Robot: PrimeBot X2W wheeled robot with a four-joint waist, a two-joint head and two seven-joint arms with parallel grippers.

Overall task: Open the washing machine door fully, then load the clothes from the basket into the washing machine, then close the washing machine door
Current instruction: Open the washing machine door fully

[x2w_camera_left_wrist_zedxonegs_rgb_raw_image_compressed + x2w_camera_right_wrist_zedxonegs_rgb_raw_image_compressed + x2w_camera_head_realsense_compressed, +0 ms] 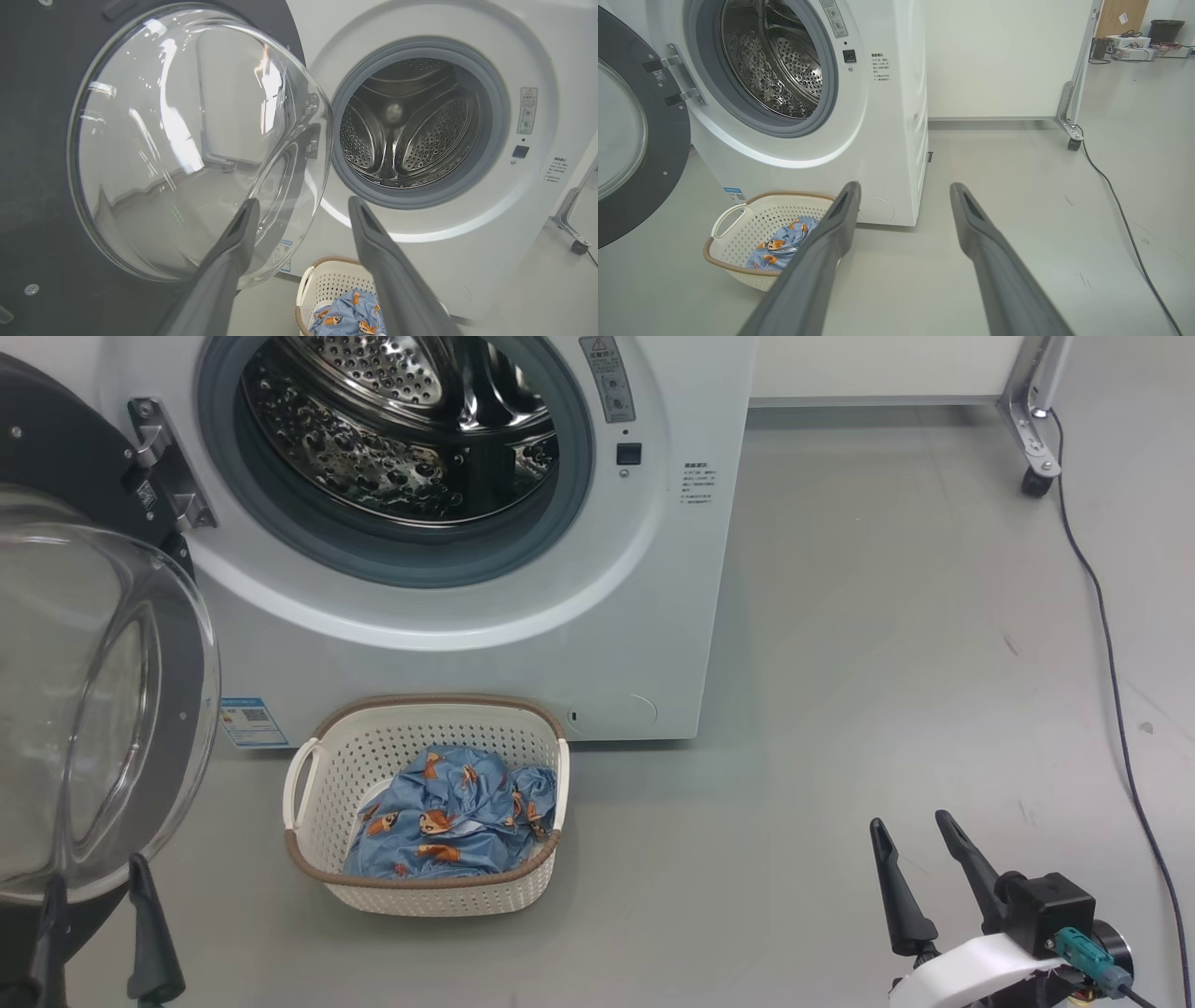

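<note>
- Grey floor carried everything: the washing machine was stood at the far left, and a dark cable was trailed down the right.
- The washing machine door was swung out to the left on its hinge, glass bowl turned toward the near side. It was judged open wide enough, since the drum was left unobstructed.
- The basket was set on the floor just in front of the machine, below the drum mouth. The clothes were bundled inside it, toward its right half.
- The left tool was held with its fingers apart and empty, just beside the glass bowl; contact could not be told.
- The right tool was likewise spread and empty, over bare floor at the near right, well apart from the basket.
- Loading was judged the step in hand.
  - The bundle would best be approached from above and gripped deep in its raised middle folds, so that no basket wall is pinched and no cloth is left trailing.
  - The door should be kept clear of, lest it be nudged inward.
</note>
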